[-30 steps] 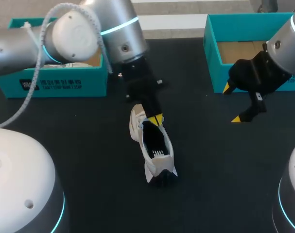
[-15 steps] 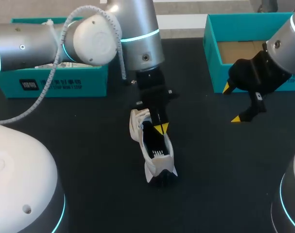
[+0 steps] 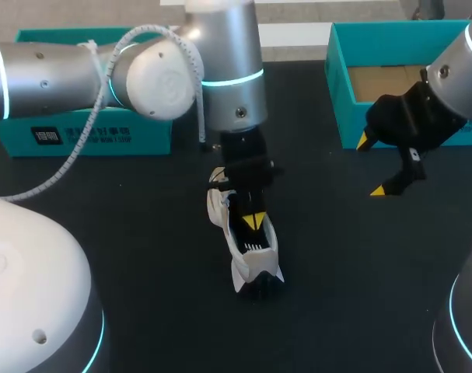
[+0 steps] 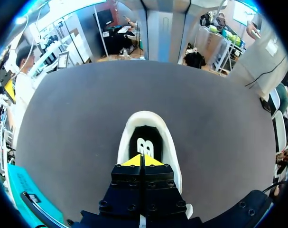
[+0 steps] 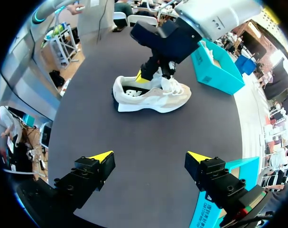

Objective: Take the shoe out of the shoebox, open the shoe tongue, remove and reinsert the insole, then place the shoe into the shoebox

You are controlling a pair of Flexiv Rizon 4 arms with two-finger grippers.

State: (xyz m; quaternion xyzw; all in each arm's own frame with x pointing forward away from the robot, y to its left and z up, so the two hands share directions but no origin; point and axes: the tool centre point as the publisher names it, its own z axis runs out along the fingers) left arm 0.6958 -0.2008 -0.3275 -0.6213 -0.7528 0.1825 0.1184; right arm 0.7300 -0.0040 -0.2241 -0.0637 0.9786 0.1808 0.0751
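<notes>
Shoe (image 3: pixel 249 252) stood on its sole mid-counter (image 3: pixel 337 272), out of both boxes. Left claw (image 3: pixel 253 221) was still coming down at the opening, tips pressed together over the insole (image 4: pixel 143 145), not yet touching it. Right claw (image 3: pixel 372 165) hung spread beside the right box (image 3: pixel 340 109), well apart from the shoe. That left nothing bracing the shoe, which looked the main risk. If the insole stuck to its bed, a pull would likely lift or tip the whole shoe rather than free it. If the shut tips only rode on the surface, they might slide and bunch the insole toward the toe. A slanted pull could also catch the collar and drag the shoe across the counter.
</notes>
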